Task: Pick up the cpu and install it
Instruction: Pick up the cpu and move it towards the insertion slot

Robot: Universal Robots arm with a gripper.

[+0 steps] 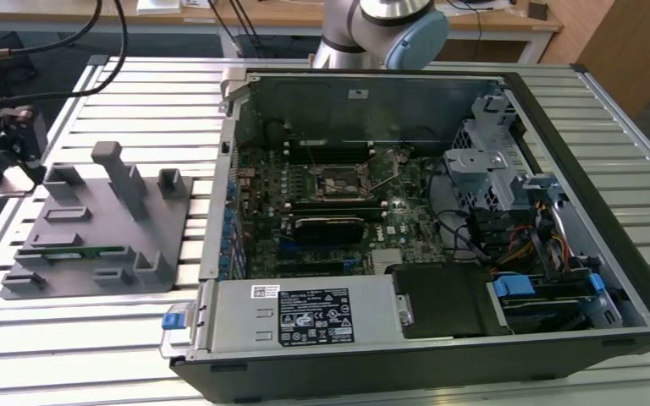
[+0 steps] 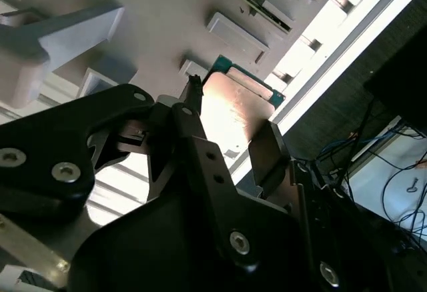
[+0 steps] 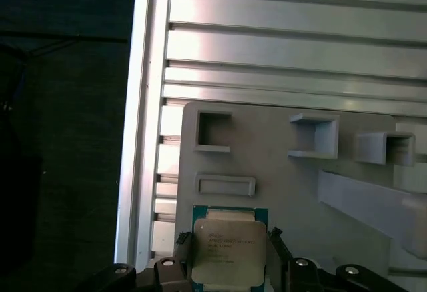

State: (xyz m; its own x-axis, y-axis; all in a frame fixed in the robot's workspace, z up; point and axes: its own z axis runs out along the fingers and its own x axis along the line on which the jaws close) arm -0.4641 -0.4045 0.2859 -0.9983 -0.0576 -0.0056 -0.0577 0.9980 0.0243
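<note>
Gripper: black fingers pressed against two opposite edges of the cpu; I read it as clamped.
Cpu position: between those fingers, over the grey fixture plate near one corner, close to the slatted table's edge. I cannot tell whether it is lifted clear.
Handling: light, stiff, slick metal lid. I judge the underside fragile, so the bare side edges are where to hold.
Socket: on the motherboard inside the PC case, well apart, toward the exterior view's right.
</note>
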